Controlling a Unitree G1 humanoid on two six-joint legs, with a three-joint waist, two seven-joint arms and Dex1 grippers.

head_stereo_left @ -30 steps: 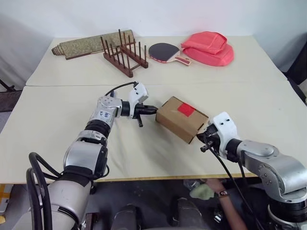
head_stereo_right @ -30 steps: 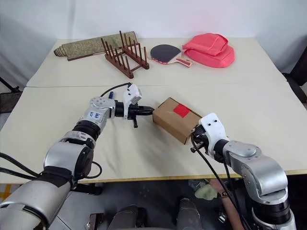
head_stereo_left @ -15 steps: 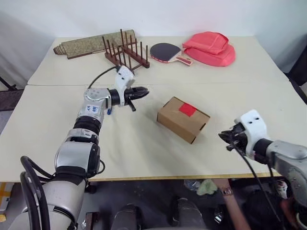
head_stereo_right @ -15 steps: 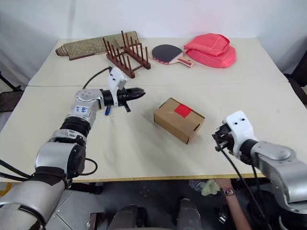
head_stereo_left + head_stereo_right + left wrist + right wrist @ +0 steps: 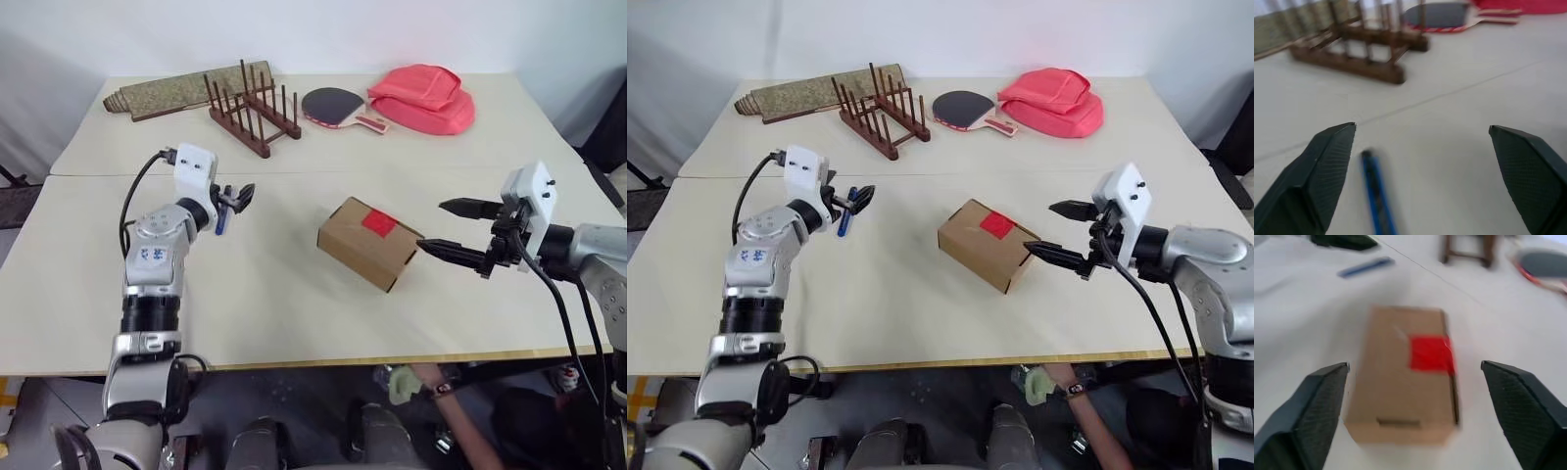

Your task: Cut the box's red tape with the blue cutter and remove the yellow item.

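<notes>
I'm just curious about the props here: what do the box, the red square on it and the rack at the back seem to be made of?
The box looks like plain brown cardboard: matt, with folded flap edges. The red square on its top seems to be adhesive tape, flat and bright; whether plastic or paper I can't tell. The rack looks like dark stained wood: a slatted base with thin upright pegs.

The box (image 5: 371, 242) is matt brown cardboard, its red tape (image 5: 380, 224) smooth with a slight sheen. Left of the box, the cutter (image 5: 844, 216) looks like smooth blue plastic. Behind the box stand a dark wooden rack (image 5: 252, 110), a woven mat (image 5: 181, 90), a rubber-faced paddle (image 5: 336, 105) and a red cloth bag (image 5: 424, 98). The table (image 5: 294, 304) is matt and cream. Gripper fingers (image 5: 1320, 404) show finely textured black pads.
</notes>
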